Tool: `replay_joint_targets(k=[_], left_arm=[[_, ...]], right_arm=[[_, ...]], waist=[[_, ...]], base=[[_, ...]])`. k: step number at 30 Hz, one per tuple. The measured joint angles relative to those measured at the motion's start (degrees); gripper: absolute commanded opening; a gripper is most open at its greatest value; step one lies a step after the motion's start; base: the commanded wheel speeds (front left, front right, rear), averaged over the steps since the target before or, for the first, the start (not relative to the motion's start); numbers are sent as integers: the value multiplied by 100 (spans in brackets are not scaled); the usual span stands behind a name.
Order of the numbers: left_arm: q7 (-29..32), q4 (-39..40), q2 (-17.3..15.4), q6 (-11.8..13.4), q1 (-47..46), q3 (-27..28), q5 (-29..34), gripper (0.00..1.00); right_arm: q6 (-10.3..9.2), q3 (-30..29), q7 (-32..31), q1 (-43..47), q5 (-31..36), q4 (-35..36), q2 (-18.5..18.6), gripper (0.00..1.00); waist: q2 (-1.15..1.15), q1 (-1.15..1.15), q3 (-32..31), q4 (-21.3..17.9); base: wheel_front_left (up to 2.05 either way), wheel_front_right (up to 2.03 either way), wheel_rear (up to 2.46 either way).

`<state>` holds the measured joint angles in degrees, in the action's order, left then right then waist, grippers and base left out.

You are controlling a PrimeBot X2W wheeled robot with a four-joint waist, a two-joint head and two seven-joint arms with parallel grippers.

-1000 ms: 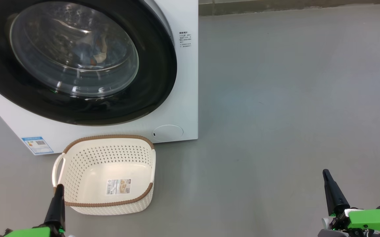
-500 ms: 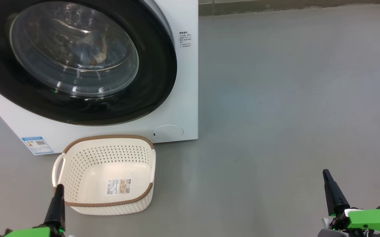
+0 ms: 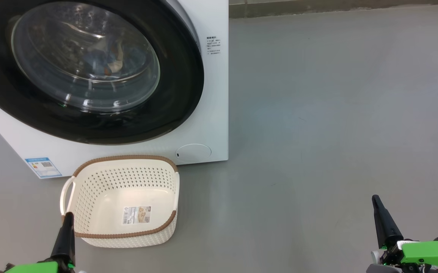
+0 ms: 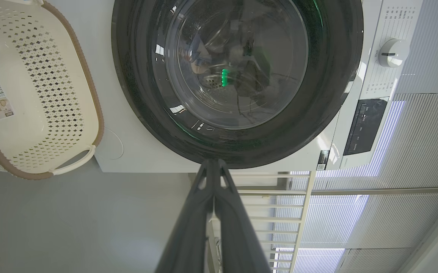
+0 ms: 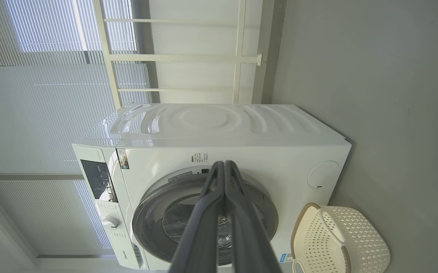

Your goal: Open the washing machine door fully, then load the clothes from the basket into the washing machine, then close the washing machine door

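Observation:
The washing machine stands at upper left, and the washing machine door lies shut against its front. Through the glass bowl I see the clothes, blue and white fabric inside the drum. The basket sits on the floor just before the machine, its bare bottom showing a label sticker. My left gripper is shut, its tip over the basket's near-left rim. My right gripper is shut far to the right, above bare floor. The left wrist view shows the left gripper and the door; the right wrist view shows the right gripper.
Grey floor stretches right of the machine up to a wall base. A blue energy sticker and a round flap mark the machine's lower front. A white window frame and blinds stand behind it.

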<state>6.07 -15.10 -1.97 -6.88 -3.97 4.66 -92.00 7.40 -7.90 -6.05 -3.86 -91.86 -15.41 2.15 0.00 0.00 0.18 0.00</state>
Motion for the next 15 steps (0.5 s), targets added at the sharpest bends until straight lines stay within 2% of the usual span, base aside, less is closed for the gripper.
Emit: replay_joint_targets(k=[15], left_arm=[[0, 0, 1, 0, 0, 1, 0, 0]], right_arm=[[0, 0, 0, 0, 0, 0, 0, 0]], waist=[[0, 0, 0, 0]], base=[[0, 0, 0]])
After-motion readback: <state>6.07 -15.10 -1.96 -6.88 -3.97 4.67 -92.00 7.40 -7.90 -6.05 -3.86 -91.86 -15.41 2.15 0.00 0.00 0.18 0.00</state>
